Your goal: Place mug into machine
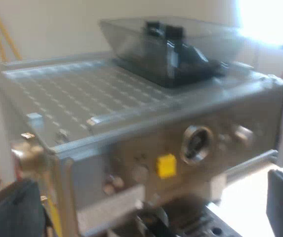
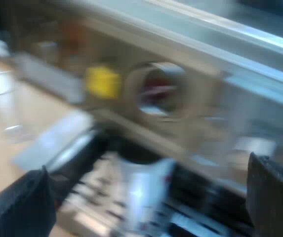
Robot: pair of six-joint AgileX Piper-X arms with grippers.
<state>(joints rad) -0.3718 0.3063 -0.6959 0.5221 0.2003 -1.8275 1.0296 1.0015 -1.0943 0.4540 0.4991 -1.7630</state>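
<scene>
The espresso machine (image 1: 146, 123) stands close before my left gripper (image 1: 146, 217), which is open with nothing between its fingers (image 1: 13, 210). Its dark bean hopper (image 1: 171, 47) sits on the ridged top plate. In the right wrist view the machine's front (image 2: 190, 98) is very near and blurred. A white mug (image 2: 143, 190) with red marks stands upright on the slotted drip tray (image 2: 97, 197) below the round gauge (image 2: 158, 91). My right gripper (image 2: 146, 207) is open, its fingers (image 2: 18, 210) wide on either side of the mug and apart from it.
A yellow button (image 1: 166, 165) sits beside the gauge (image 1: 196, 144) on the front panel. A brass-coloured knob (image 1: 27, 155) sticks out at the machine's side. A clear measuring glass (image 2: 3, 106) stands on the wooden table beside the machine.
</scene>
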